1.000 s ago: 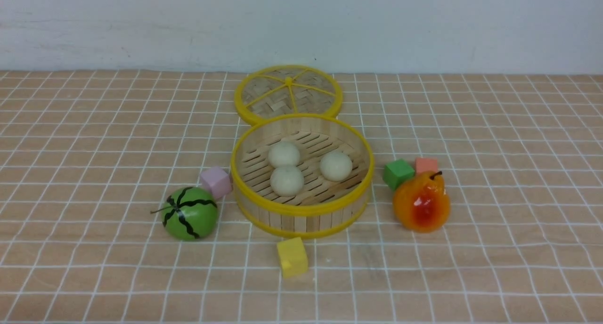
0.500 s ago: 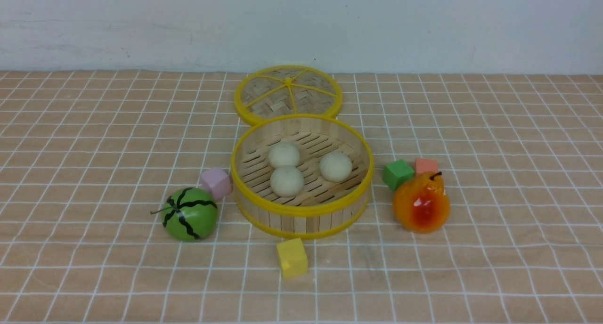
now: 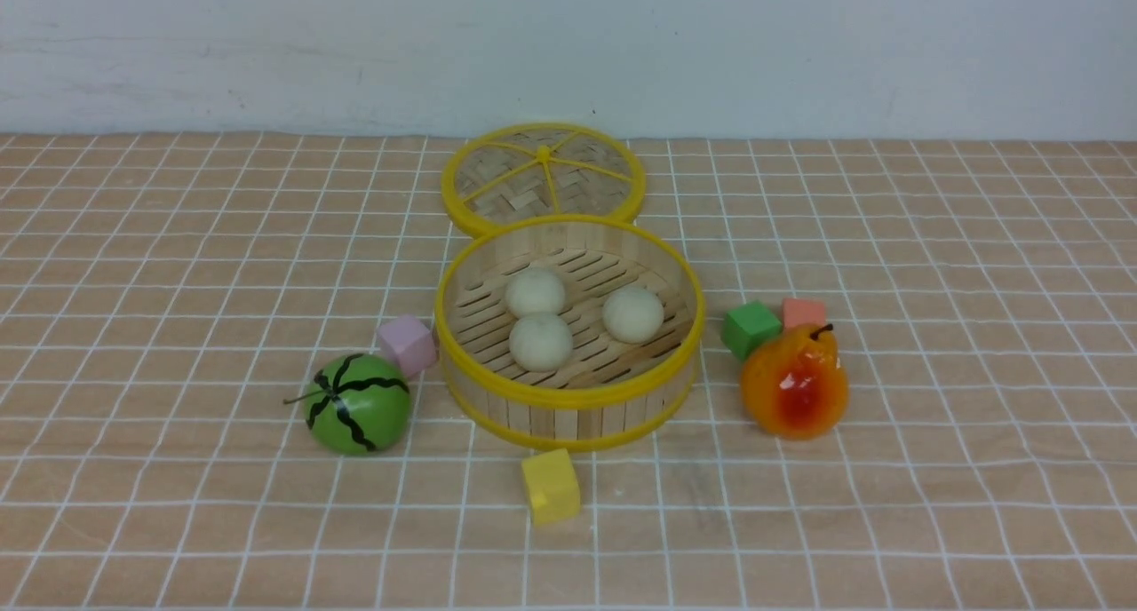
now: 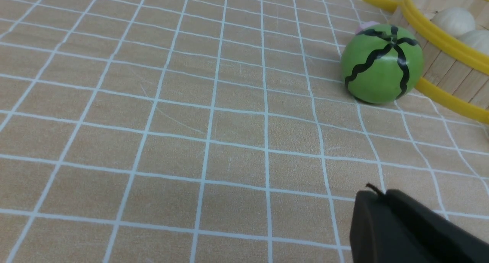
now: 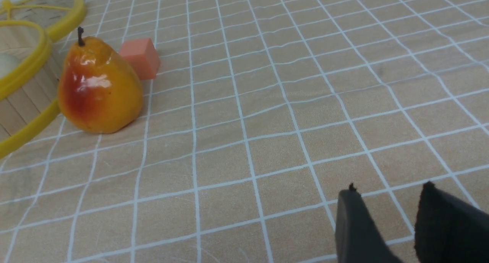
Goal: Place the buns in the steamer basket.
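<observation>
Right wrist cam: right gripper low over the checked cloth, fingertips dark, a narrow gap btwn them, nothing held. Well apart from it sits the orange-red pear, upright, stem up. Salmon cube just beside the pear, on its far side. Steamer basket at frame edge, yellow rims & slat wall, near the pear. One bun peeks over the rim. Lid flat beyond the basket.

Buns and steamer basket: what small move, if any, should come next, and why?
Probably none beyond keeping both arms back. All three buns lie on the slatted floor inside the basket, none on the cloth. The left gripper looks shut, the right gripper slightly open; neither holds anything, both well clear of the basket.
</observation>
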Robot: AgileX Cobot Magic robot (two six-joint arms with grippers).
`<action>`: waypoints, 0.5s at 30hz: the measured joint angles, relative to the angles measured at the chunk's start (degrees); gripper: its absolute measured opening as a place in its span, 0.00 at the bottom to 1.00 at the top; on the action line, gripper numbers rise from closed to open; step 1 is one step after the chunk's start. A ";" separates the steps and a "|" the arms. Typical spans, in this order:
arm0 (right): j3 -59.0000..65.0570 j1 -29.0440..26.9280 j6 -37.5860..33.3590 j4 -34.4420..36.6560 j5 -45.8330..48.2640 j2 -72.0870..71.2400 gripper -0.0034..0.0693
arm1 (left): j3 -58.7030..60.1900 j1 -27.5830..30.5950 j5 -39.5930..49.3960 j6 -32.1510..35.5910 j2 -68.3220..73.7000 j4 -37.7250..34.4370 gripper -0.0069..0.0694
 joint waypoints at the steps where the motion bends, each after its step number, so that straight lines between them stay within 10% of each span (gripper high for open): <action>1: 0.00 0.00 0.00 0.00 0.00 0.00 0.38 | 0.00 0.00 0.00 0.00 0.00 0.00 0.11; 15: 0.00 0.00 0.00 0.00 0.00 0.00 0.38 | 0.00 0.00 0.06 0.00 0.00 -0.02 0.13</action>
